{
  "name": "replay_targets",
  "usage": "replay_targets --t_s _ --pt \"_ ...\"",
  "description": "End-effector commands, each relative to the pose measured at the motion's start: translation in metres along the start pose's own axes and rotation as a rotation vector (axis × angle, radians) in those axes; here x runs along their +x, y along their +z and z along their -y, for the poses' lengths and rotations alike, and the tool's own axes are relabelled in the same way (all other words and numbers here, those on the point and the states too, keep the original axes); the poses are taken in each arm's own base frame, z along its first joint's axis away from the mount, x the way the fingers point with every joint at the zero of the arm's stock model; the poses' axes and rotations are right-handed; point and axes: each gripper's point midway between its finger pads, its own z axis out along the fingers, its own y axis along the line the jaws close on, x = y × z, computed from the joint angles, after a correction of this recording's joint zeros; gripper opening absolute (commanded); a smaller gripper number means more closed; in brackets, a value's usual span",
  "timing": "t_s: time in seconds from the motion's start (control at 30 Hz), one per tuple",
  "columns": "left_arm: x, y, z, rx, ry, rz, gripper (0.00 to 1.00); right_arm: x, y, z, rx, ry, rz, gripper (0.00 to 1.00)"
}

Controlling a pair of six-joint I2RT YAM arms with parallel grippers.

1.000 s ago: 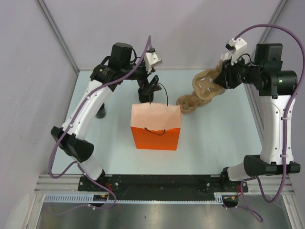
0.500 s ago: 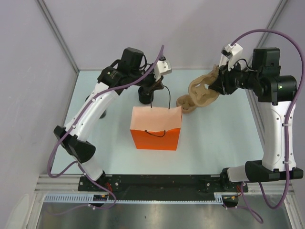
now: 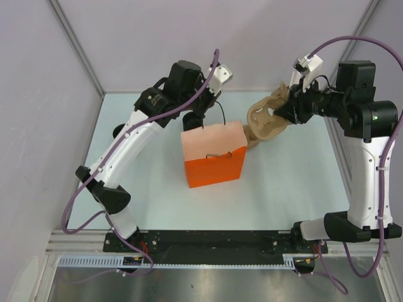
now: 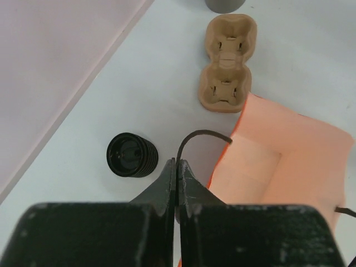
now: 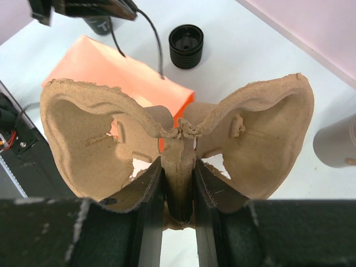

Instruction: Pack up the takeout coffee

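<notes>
Grip left: left gripper [image 4: 176, 166] clamped shut on handle cord [image 4: 192, 136] of orange bag [image 3: 214, 167]. Spotted likely takeout coffee [image 4: 132, 156] on table [image 4: 100, 94], outside bag, 9 o'clock of it. Grip right: right gripper [image 5: 178, 169] squeezed onto pulp carrier [image 5: 83, 128] ridge. Could have toppled bag by yanking cord, or by clipping bag rim with carrier.

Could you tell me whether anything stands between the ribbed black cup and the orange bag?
Nothing visible does: bare table separates the cup from the orange bag, whose mouth is open. The left gripper is shut on the handle cord above that edge, and the right gripper holds a cardboard carrier near the bag.
</notes>
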Motion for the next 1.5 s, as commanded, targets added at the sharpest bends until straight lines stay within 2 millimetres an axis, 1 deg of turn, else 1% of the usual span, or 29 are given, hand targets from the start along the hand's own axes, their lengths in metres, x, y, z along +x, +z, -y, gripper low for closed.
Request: replay_targets --t_s 0.0,0.03,0.13,0.23,0.27,0.33,0.5,0.6,0.67,0.73,0.77,0.8,0.83,0.87,0.9,0.93,1.03,1.07,1.27,1.33,1.4,1.43,1.47 --pt "-0.009 -0.018 -0.005 -0.136 -0.072 0.022 0.0 -0.016 0.0 -0.017 -0.057 -0.024 0.044 0.28" --pt "-0.006 -0.018 -0.006 -0.157 -0.074 0.013 0.0 -0.017 0.002 -0.02 -0.068 -0.03 0.041 0.29" --pt "0.0 -0.021 -0.001 -0.178 -0.113 0.004 0.0 -0.019 0.008 -0.024 -0.077 -0.039 0.033 0.29" --pt "0.003 -0.028 0.001 -0.199 -0.153 0.011 0.0 -0.021 0.012 -0.03 -0.094 -0.054 0.031 0.29" --pt "0.004 -0.035 -0.002 -0.222 -0.175 0.017 0.0 -0.022 0.015 -0.03 -0.099 -0.055 0.027 0.29" --pt "0.004 -0.041 -0.005 -0.245 -0.19 0.024 0.0 -0.022 0.018 -0.031 -0.106 -0.053 0.025 0.29" --pt "-0.007 -0.07 -0.014 -0.296 -0.251 0.088 0.0 -0.027 0.024 -0.038 -0.174 -0.057 0.031 0.29" --pt "-0.007 -0.077 -0.016 -0.31 -0.3 0.105 0.0 -0.028 0.027 -0.045 -0.234 -0.06 0.027 0.29" --pt "-0.001 -0.076 -0.016 -0.312 -0.345 0.098 0.0 -0.029 0.029 -0.052 -0.285 -0.068 0.031 0.29" --pt "0.002 -0.075 -0.011 -0.287 -0.383 0.097 0.0 -0.028 0.033 -0.057 -0.336 -0.069 0.026 0.29" --pt "0.007 -0.071 -0.008 -0.268 -0.419 0.086 0.01 -0.029 0.033 -0.067 -0.389 -0.076 0.036 0.29" --pt "0.008 -0.068 -0.005 -0.25 -0.431 0.081 0.0 -0.029 0.035 -0.068 -0.407 -0.085 0.035 0.29" --pt "0.007 -0.066 0.003 -0.205 -0.449 0.081 0.0 -0.029 0.041 -0.074 -0.437 -0.088 0.025 0.29" --pt "0.007 -0.064 0.004 -0.186 -0.458 0.079 0.0 -0.029 0.044 -0.076 -0.451 -0.098 0.022 0.29" --pt "-0.003 -0.065 0.017 -0.094 -0.469 0.1 0.0 -0.03 0.05 -0.084 -0.495 -0.155 0.027 0.29" --pt "-0.008 -0.066 0.022 -0.059 -0.475 0.111 0.0 -0.032 0.05 -0.088 -0.514 -0.169 0.039 0.29" --pt "-0.02 -0.074 0.025 -0.026 -0.48 0.149 0.0 -0.039 0.047 -0.093 -0.535 -0.21 0.071 0.3" --pt "-0.028 -0.077 0.024 -0.02 -0.481 0.172 0.0 -0.039 0.047 -0.094 -0.539 -0.213 0.074 0.3" --pt "-0.061 -0.096 0.026 0.03 -0.474 0.266 0.0 -0.04 0.045 -0.089 -0.526 -0.227 0.085 0.3" --pt "-0.065 -0.099 0.026 0.037 -0.485 0.278 0.0 -0.042 0.038 -0.087 -0.521 -0.229 0.102 0.29" --pt "-0.063 -0.096 0.026 0.031 -0.499 0.271 0.0 -0.044 0.033 -0.084 -0.511 -0.235 0.117 0.29" --pt "-0.059 -0.092 0.027 0.029 -0.519 0.257 0.0 -0.045 0.03 -0.085 -0.511 -0.24 0.123 0.3" --pt "-0.051 -0.085 0.028 0.023 -0.53 0.231 0.0 -0.045 0.029 -0.086 -0.512 -0.243 0.125 0.3"
